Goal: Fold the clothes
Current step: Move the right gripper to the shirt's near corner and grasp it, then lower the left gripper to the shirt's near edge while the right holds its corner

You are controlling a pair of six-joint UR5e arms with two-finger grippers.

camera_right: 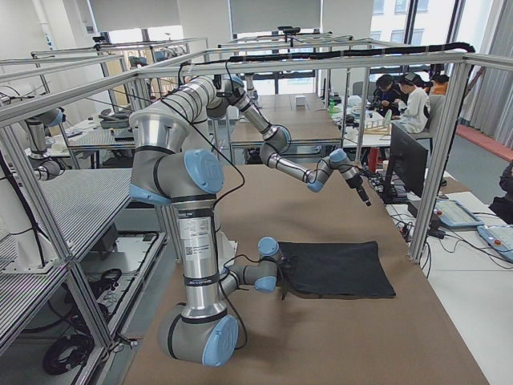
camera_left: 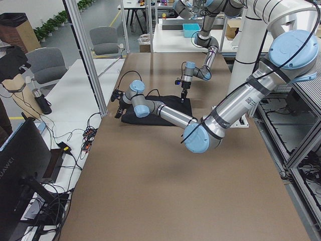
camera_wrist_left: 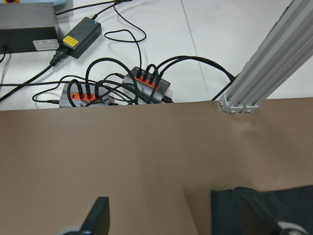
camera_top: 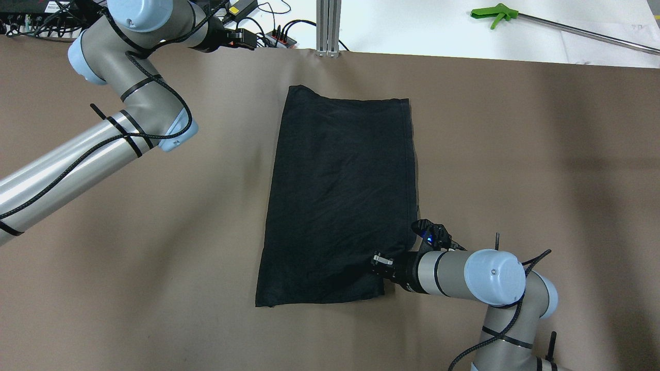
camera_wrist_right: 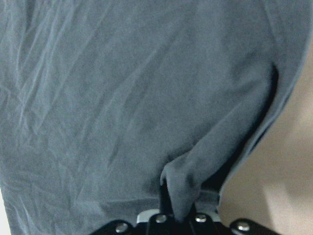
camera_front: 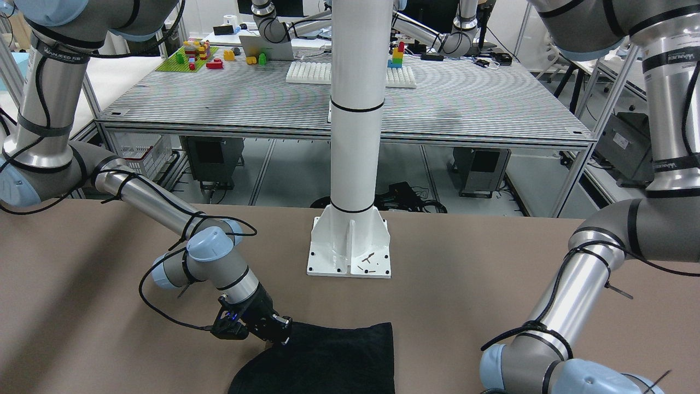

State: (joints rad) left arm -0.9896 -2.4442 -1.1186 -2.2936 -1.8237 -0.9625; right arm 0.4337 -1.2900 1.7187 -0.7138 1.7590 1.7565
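The clothes [camera_top: 340,196] are one plain black piece lying flat mid-table, also seen in the front view [camera_front: 333,355]. My right gripper [camera_top: 380,264] is shut on its near right corner. In the right wrist view a ridge of the fabric [camera_wrist_right: 178,188] is pinched up between the fingers. In the front view the same right gripper [camera_front: 278,327] sits low at the cloth's edge. My left gripper [camera_wrist_left: 176,223] is open and holds nothing. It hovers near the table's far edge, beside the cloth's far left corner [camera_wrist_left: 230,196].
A white pillar on a base plate [camera_front: 350,251] stands at the robot's side of the table. Past the far edge are power strips with cables [camera_wrist_left: 146,85], an aluminium post [camera_top: 328,26] and a green-handled tool [camera_top: 495,13]. People [camera_right: 405,100] sit at a desk behind.
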